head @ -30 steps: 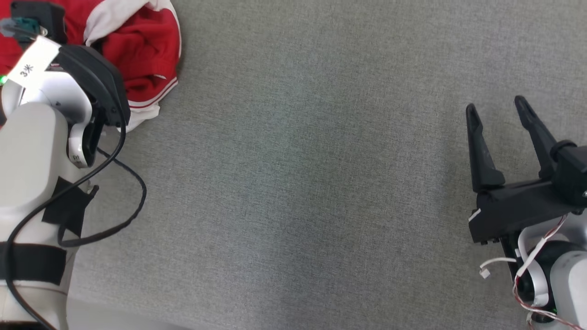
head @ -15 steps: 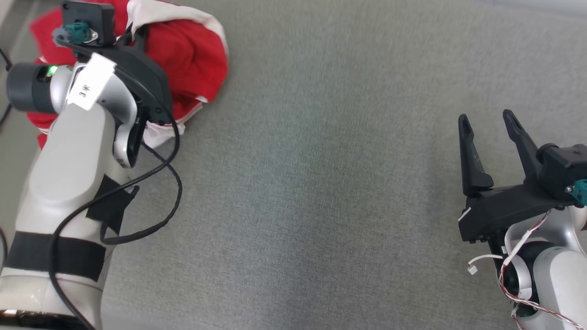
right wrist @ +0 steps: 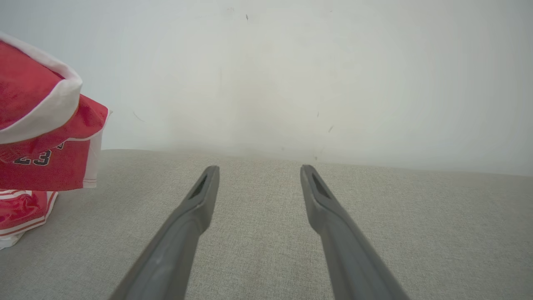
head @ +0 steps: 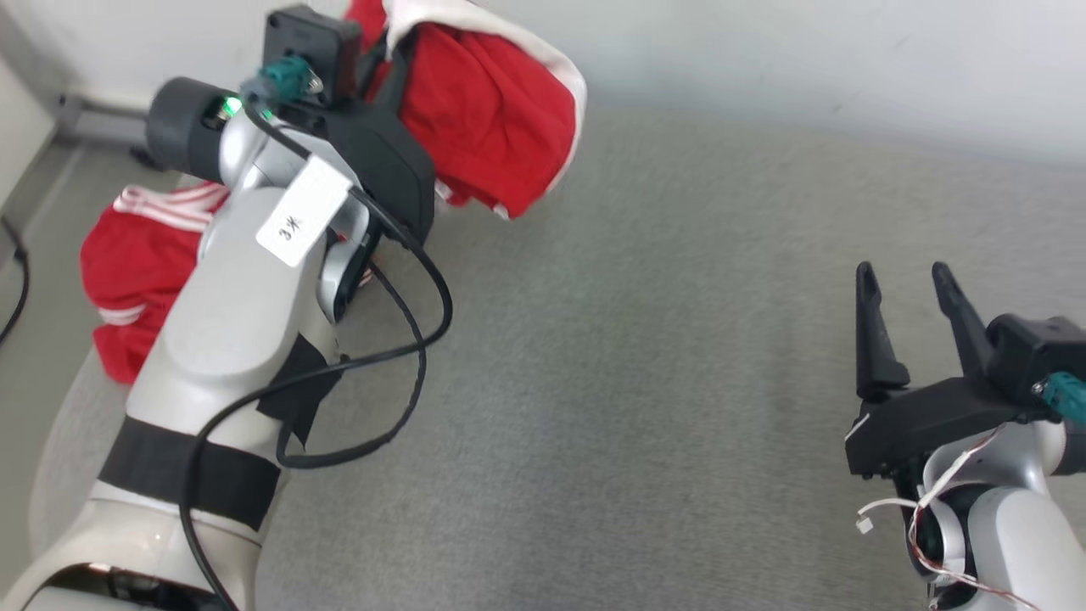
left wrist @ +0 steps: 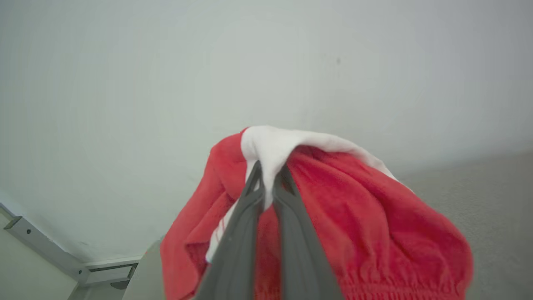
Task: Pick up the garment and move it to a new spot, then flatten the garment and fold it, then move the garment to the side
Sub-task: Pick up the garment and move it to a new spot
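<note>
The garment (head: 492, 110) is red with white trim. It hangs bunched in the air above the far left of the grey table (head: 636, 382). In the left wrist view my left gripper (left wrist: 270, 171) is shut on the garment's (left wrist: 374, 233) white edge, and the cloth drapes over both fingers. The right wrist view shows the garment (right wrist: 37, 125) at the left with the number 23 on it. My right gripper (head: 902, 276) stands open and holds nothing, raised over the table's right side, far from the cloth. Its fingers (right wrist: 200, 200) point at the wall.
More red cloth with white stripes (head: 144, 263) lies at the table's left edge, below my left arm. I cannot tell whether it joins the lifted part. A pale wall (head: 806, 59) runs behind the table. Floor and a dark cable (head: 17, 271) show at far left.
The head camera has tilted up, bringing the wall into view. My left gripper has raised the garment off the table. The right gripper stays open.
</note>
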